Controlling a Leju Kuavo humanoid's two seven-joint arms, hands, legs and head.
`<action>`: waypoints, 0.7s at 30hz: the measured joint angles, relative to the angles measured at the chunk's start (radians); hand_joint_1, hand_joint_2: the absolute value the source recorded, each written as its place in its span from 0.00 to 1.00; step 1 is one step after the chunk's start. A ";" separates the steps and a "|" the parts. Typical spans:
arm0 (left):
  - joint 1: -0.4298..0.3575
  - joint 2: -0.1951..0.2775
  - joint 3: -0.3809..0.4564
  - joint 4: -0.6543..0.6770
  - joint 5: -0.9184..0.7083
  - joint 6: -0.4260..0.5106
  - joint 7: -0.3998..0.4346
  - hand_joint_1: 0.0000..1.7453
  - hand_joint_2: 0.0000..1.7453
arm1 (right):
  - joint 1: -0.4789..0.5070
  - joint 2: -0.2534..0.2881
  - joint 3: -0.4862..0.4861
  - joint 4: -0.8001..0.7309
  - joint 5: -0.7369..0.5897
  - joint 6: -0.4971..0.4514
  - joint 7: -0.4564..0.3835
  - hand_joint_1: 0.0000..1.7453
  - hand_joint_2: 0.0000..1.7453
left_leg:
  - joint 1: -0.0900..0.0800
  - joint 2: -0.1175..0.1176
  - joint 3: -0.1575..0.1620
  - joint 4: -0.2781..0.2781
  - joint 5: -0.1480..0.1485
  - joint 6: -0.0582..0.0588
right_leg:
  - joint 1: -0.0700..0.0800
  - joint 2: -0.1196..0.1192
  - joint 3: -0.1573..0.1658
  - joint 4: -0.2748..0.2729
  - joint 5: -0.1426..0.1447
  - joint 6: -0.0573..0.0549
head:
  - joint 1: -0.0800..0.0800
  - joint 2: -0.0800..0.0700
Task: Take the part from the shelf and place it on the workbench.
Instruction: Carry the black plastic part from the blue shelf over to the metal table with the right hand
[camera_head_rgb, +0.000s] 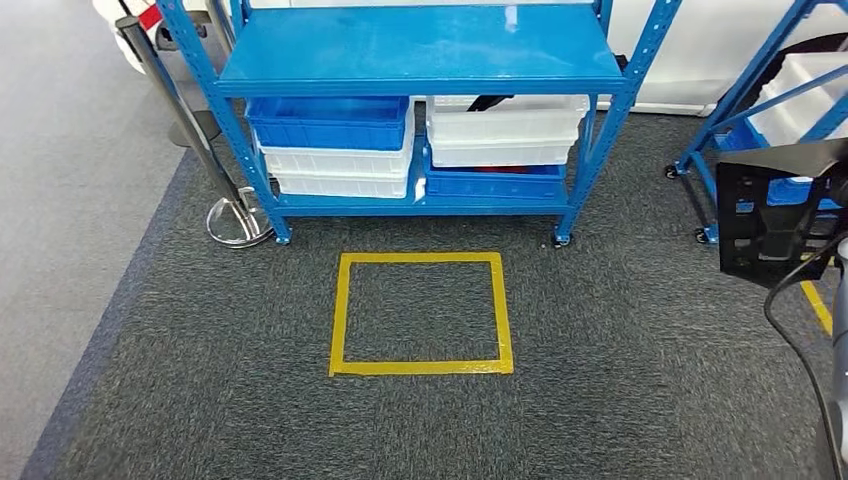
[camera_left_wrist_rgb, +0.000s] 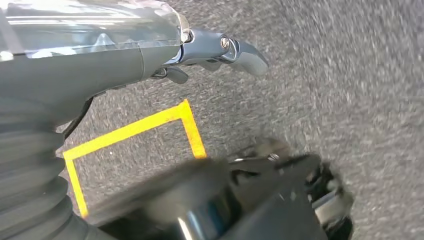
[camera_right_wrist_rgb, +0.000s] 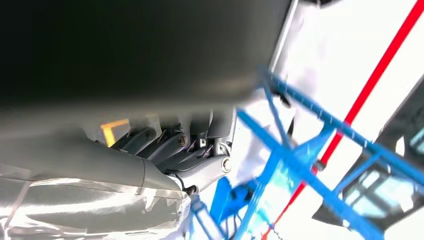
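No readable text in any view.

I can't make out lettering, numbers or brand marks on the shelf (camera_head_rgb: 420, 50), its bins (camera_head_rgb: 330, 122), or the black part (camera_head_rgb: 770, 215). The only markings I see are a plain yellow tape square (camera_head_rgb: 421, 314) on the carpet and a strip of yellow tape at the head view's right edge, with nothing written on either.

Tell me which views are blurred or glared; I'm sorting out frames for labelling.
Head view: sharp, with glare on the blue shelf top. Left wrist view: the carpet is motion-smeared, and dark parts near the lens are out of focus. Right wrist view: the black part is a close, unfocused mass, the bright background is blown out, and the blue frame is blurred.
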 joint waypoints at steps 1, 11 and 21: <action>0.002 0.002 0.000 0.000 0.000 0.000 0.001 0.00 1.00 | -0.001 0.003 -0.001 0.002 0.001 -0.001 0.000 1.00 1.00 | -0.004 -0.019 0.022 -0.050 0.019 0.015 | -0.002 0.011 -0.001 -0.001 0.002 0.000 | 0.002 0.000; 0.003 -0.002 0.002 -0.002 -0.004 -0.004 0.012 0.00 1.00 | 0.002 0.005 -0.009 0.022 0.028 -0.004 0.002 1.00 1.00 | 0.015 0.058 0.074 -0.165 0.057 -0.011 | -0.033 -0.067 -0.116 0.217 -0.098 0.057 | 0.014 0.000; -0.007 0.000 -0.003 -0.006 -0.048 0.031 0.023 0.00 1.00 | -0.039 0.047 -0.015 0.062 0.087 -0.023 0.015 1.00 1.00 | 0.031 0.123 0.055 -0.067 -0.027 -0.086 | -0.055 -0.093 -0.022 0.034 -0.017 0.042 | 0.006 0.000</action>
